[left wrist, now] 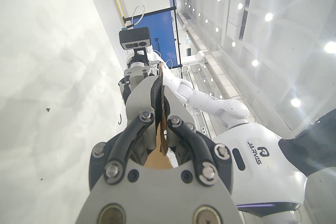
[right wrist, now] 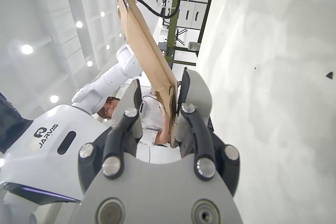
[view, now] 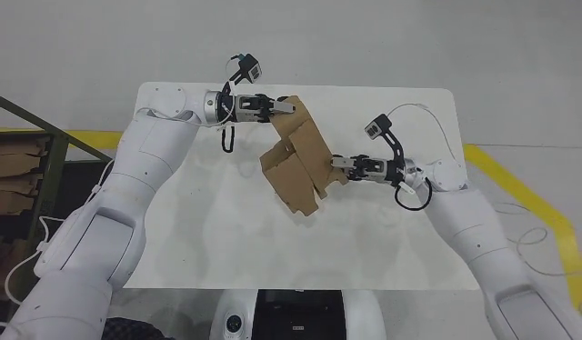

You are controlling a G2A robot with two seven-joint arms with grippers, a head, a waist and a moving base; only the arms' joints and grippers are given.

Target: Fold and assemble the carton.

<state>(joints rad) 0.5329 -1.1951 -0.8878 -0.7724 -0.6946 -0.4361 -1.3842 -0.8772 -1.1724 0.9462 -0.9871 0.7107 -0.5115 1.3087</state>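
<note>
Carton [view: 296,158] tilted above table [view: 182,222]
Left gripper [view: 280,107] clamped on one corner; right gripper [view: 335,164] fingers apart, straddling the opposite edge.

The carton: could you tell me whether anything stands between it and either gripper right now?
Nothing visible does. The left gripper is shut on one end of the carton; the right gripper has the opposite end between its open fingers, against one finger, with a gap to the other.
</note>
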